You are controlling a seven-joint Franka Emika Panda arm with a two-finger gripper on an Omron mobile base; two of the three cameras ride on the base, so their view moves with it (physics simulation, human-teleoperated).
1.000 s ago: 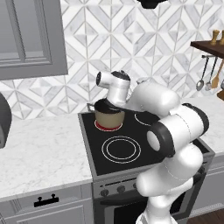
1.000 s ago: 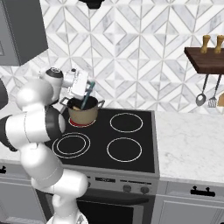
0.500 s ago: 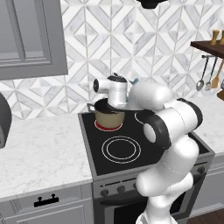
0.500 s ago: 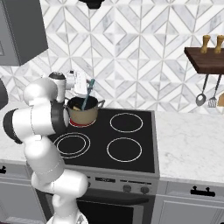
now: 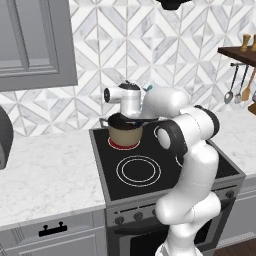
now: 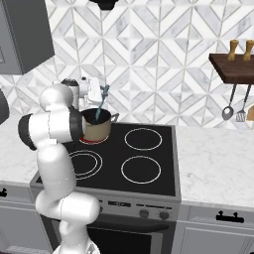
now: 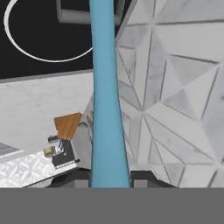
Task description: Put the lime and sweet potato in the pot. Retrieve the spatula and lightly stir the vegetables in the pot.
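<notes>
Above the back-left burner of the black stove (image 6: 149, 168), my gripper (image 6: 97, 92) is clamped on the blue spatula (image 6: 102, 102), whose long handle slants down from the hand into the tan pot (image 6: 96, 128), blade end low inside it. From the hand camera the spatula (image 7: 106, 96) runs straight away between the fingertips. Whether the lime lies in the pot I cannot tell. Marble counter (image 5: 45, 175) and patterned tile wall (image 6: 163, 59) frame the scene.
</notes>
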